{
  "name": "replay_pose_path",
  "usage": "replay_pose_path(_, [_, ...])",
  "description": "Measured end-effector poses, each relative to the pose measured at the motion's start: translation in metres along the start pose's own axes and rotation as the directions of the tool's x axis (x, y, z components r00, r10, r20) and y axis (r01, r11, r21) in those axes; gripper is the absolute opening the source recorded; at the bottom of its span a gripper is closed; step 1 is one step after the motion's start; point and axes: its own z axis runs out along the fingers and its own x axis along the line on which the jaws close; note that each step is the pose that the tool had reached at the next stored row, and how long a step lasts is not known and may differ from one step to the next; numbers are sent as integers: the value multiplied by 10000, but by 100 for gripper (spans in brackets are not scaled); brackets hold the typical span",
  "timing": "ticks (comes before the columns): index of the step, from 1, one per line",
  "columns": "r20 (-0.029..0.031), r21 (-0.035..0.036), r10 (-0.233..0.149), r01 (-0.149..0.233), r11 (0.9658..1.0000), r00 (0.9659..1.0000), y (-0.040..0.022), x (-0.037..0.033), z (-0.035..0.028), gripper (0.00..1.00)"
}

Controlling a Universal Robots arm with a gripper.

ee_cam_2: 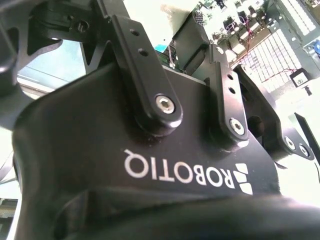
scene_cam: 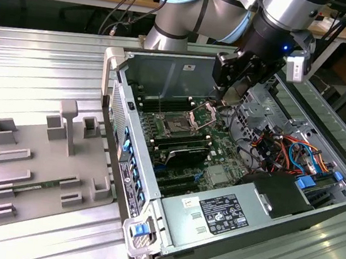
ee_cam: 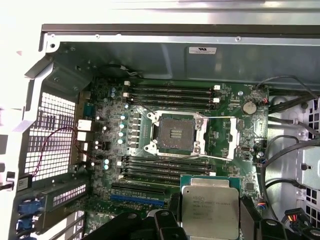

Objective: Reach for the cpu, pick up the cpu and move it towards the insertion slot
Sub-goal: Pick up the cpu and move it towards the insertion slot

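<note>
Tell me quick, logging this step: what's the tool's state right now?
Tool: shut on the cpu, held above the circuit board, short of the insertion slot.

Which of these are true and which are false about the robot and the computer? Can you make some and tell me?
1. The gripper is holding the cpu. True.
2. The cpu is already sitting in the insertion slot. False: it is in the gripper, apart from the slot.
3. The insertion slot has no chip in it. True.
4. The gripper is over the grey tray. False: in the exterior view it is over the open computer case.
5. The computer case is shut with a cover. False: it is open and the green board shows.
</note>
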Motion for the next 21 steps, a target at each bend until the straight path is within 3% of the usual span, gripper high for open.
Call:
replay_pose_path(9, [1,0,0,0,10000,10000,40,-3,39,55])
replay_pose_path(21, [0,0,0,0,10000,10000,210,-17,108,55])
